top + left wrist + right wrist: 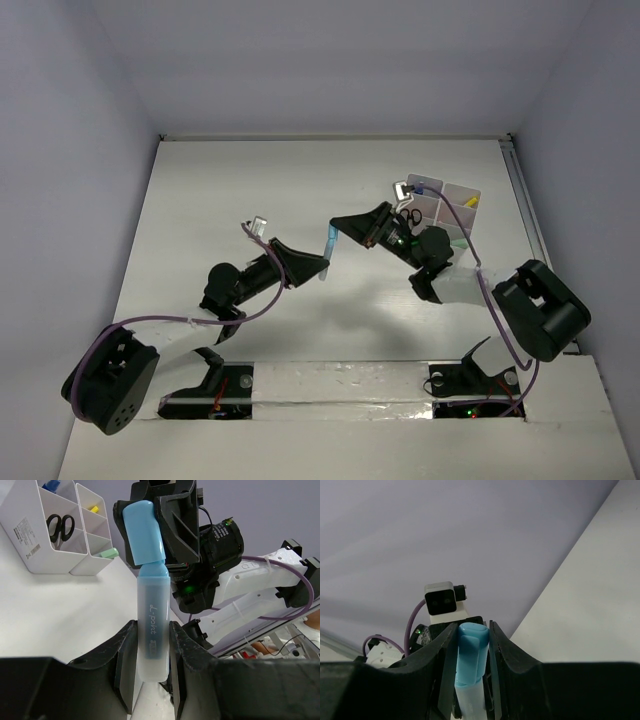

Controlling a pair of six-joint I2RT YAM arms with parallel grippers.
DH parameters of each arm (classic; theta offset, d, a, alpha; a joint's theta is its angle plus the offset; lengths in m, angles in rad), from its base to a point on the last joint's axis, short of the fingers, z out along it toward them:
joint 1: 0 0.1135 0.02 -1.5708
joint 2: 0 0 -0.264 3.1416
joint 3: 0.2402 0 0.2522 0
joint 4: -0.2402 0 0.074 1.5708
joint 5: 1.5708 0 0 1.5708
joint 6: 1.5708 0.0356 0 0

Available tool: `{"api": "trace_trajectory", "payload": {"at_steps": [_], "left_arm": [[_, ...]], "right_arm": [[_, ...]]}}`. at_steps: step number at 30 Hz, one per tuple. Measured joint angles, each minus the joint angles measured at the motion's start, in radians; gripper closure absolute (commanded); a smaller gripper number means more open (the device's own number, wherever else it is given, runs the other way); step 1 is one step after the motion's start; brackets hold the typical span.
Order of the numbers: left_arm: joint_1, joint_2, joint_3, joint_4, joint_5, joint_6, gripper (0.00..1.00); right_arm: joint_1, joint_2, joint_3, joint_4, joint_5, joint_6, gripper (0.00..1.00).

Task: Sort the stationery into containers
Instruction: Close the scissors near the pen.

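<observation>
A light blue marker (329, 243) with a frosted body hangs in mid-air between my two arms. My left gripper (151, 640) is shut on its frosted body (151, 625). My right gripper (472, 640) is shut on its blue cap (470, 652), which also shows in the left wrist view (145, 530). In the top view the left gripper (318, 265) and the right gripper (342, 226) meet at the marker. The white containers (462, 196) stand at the back right. Black-handled scissors (60, 527) stand in one compartment.
In the left wrist view the containers (30, 550) also hold a yellow-tipped item (92, 508), a blue-capped item (52, 485) and a mint eraser (107, 554). The right arm's elbow (540, 310) rises near the table's right edge.
</observation>
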Motion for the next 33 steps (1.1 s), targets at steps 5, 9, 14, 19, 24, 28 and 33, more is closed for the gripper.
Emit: {"api": "trace_trajectory", "payload": {"at_steps": [5,9,14,19,24,28,33], "left_arm": [[0.000,0.000,0.008,-0.018,0.000,0.005,1.00],[0.000,0.000,0.021,-0.042,-0.001,0.014,1.00],[-0.001,-0.001,0.033,-0.053,0.000,0.034,1.00],[-0.001,-0.012,0.034,-0.061,0.002,0.051,1.00],[-0.001,-0.019,0.048,-0.063,0.005,0.063,1.00],[-0.001,-0.029,0.050,-0.066,0.005,0.068,1.00],[-0.001,-0.031,0.050,-0.072,0.011,0.064,1.00]], "right_arm": [[0.009,0.010,-0.012,0.019,0.031,0.011,0.87],[0.017,0.022,-0.014,0.037,0.057,0.018,0.87],[0.031,0.021,-0.023,0.055,0.098,0.015,0.87],[0.039,-0.006,-0.045,0.058,0.126,-0.009,0.87],[0.043,-0.056,-0.069,0.060,0.155,-0.040,0.87],[0.047,-0.070,-0.079,0.070,0.162,-0.053,0.87],[0.047,-0.069,-0.078,0.074,0.147,-0.058,0.85]]}}
